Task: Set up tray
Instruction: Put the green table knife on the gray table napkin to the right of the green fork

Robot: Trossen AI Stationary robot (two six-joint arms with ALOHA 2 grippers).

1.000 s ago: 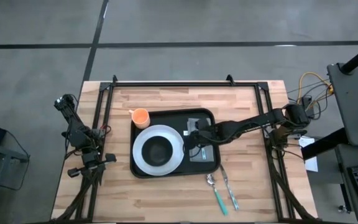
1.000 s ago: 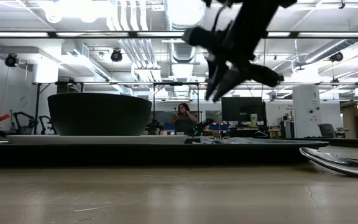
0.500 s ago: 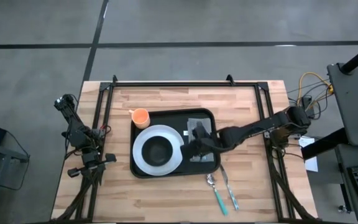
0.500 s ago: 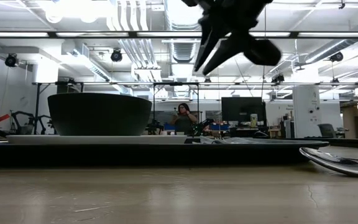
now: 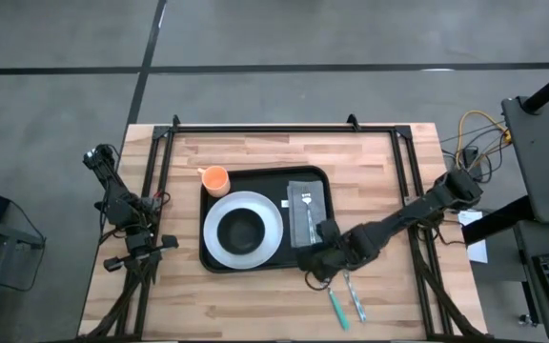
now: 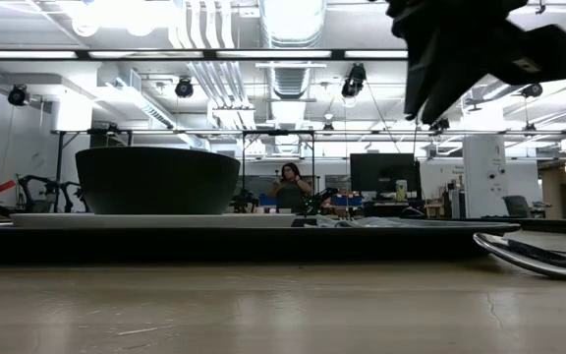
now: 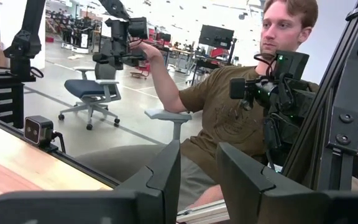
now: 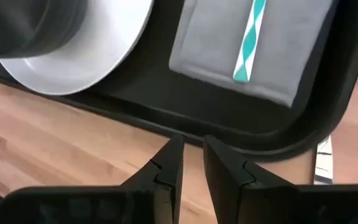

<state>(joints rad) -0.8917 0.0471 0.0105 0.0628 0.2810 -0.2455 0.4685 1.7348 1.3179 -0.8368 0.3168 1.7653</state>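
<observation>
Item: black tray (image 5: 219,261) at mid-worktop (image 5: 255,310), holding white plate (image 5: 265,221) with dark bowl (image 5: 243,230) beside grey napkin (image 5: 308,195) carrying a teal-handled utensil (image 8: 249,41); right pincer (image 5: 315,270), narrow and empty, hung over the tray's near rim, likely heading for the spoon (image 5: 335,303) outside; left pincer (image 7: 199,171), narrowly parted, waited off-worktop.

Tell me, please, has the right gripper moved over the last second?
Yes. In the high view the right gripper was over the napkin on the tray; it has since slid to the tray's near edge, toward the spoon on the table.
</observation>
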